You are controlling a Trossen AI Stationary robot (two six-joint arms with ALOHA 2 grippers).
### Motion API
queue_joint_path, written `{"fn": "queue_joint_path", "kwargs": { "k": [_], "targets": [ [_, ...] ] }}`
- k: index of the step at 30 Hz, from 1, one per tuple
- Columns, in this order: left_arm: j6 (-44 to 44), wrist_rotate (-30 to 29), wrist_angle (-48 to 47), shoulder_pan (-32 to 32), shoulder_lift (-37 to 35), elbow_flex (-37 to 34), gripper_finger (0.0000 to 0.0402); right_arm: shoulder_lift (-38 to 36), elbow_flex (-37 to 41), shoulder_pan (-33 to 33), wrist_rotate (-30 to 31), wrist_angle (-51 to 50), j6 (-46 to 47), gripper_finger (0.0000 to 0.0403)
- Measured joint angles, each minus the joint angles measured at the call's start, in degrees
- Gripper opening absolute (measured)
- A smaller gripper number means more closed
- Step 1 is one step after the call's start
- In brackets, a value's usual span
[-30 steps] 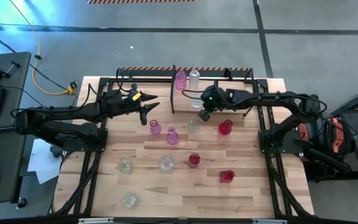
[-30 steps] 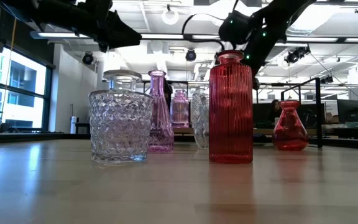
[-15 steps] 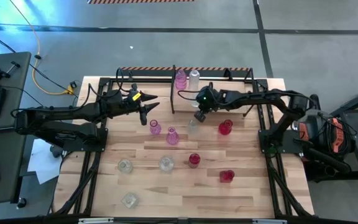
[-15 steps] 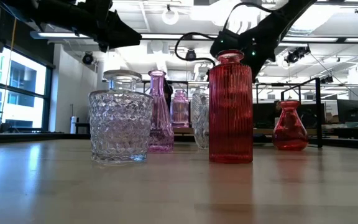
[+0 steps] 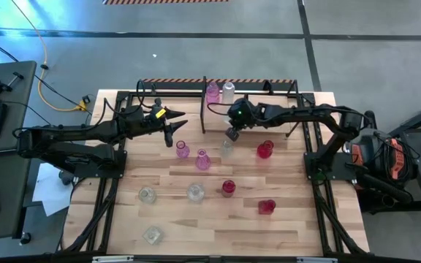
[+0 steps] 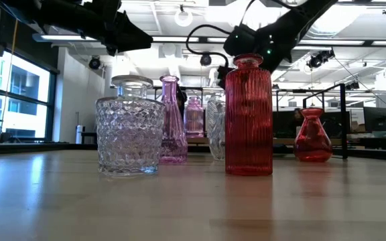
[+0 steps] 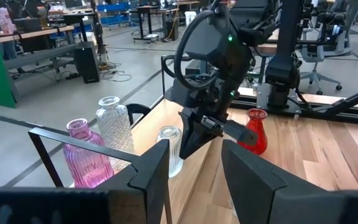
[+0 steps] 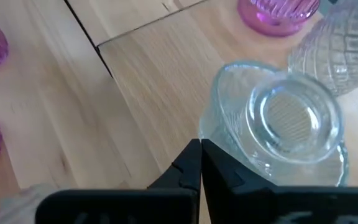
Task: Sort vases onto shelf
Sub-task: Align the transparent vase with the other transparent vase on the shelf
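While the left gripper [image 5: 175, 133] hangs open and empty, the right gripper [image 5: 230, 134] sits pinched shut, holding nothing, right above a clear vase [image 8: 278, 127] on the shelf [image 5: 205, 109].

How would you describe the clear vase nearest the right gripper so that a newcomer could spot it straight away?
Start at the shelf along the table's far edge, where a pink vase and a clear vase stand. Just in front of them on the shelf, under the shut right gripper, stands a clear ribbed vase. Its shelf neighbours are pink and clear; it is the one nearest the gripper.

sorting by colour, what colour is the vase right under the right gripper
Clear ribbed glass vase, no tint; the right wrist view shows it best.
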State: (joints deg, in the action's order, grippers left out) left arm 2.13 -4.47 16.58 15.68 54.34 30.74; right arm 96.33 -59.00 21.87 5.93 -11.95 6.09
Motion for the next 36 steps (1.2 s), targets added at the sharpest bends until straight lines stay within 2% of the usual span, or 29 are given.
{"fn": "queue_joint_path", "kwargs": {
  "k": [8,13,19,36],
  "targets": [
    [-0.13,0.0,-0.07,0.0,0.0,0.0,0.014,-0.04,-0.33,-1.11,0.33,-5.4,2.79,0.0],
    [-0.15,0.0,-0.22,0.0,0.0,0.0,0.014,-0.04,-0.33,-0.91,6.47,-9.51,4.12,0.0],
    [-0.44,0.0,-0.22,0.0,-0.02,0.0,0.014,-0.04,-0.33,1.0,10.14,-9.57,3.96,0.0],
    [-0.42,0.0,-0.2,0.0,-0.01,-0.02,0.014,-0.07,-0.33,1.68,8.46,-4.79,2.43,0.0]
  ]
}}
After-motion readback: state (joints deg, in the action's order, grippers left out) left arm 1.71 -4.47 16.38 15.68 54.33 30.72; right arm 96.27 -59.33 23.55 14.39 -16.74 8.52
